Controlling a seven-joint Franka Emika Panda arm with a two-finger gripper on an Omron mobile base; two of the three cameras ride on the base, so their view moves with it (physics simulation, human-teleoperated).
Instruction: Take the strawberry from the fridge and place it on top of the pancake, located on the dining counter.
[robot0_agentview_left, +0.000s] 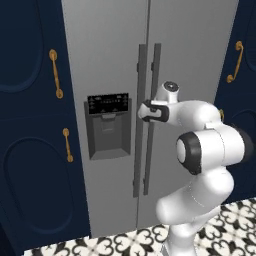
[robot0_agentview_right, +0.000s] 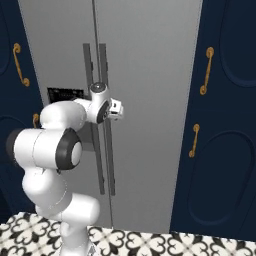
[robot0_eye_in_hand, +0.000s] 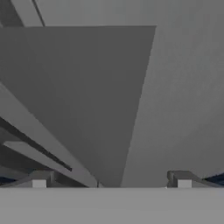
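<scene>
Two grey doors of the fridge (robot0_agentview_left: 110, 50) stand shut, filling the wall straight ahead of the gripper (robot0_eye_in_hand: 111, 180), and they are the biggest thing in the room. Its brushed metal face runs from above the hand down to the floor, with the seam between the doors just beside the hand. Navy cabinets (robot0_agentview_left: 30, 125) flank the fridge, well out to either side of the gripper, each panel carrying an oval relief and gold handles (robot0_agentview_left: 56, 73). Below the hand, the floor (robot0_agentview_left: 235, 220) is tiled in a black-and-white floral pattern.

Next in size are the two long vertical bar handles (robot0_agentview_left: 148, 120), dark grey, set either side of the door seam; the hand sits right against them at about mid-height, though whether it touches them cannot be told. To the gripper's left is the dispenser recess (robot0_agentview_left: 108, 127), a grey niche topped by a black control panel (robot0_agentview_left: 107, 103) with small pale markings, too fine to read.

Smallest is the gripper itself: in the hand view its two fingertips (robot0_eye_in_hand: 39, 181) stand spread as wide as they go, with nothing between them, and only the grey door surface and a handle bar lie ahead. No brand name or legible writing can be made out on the door.
</scene>
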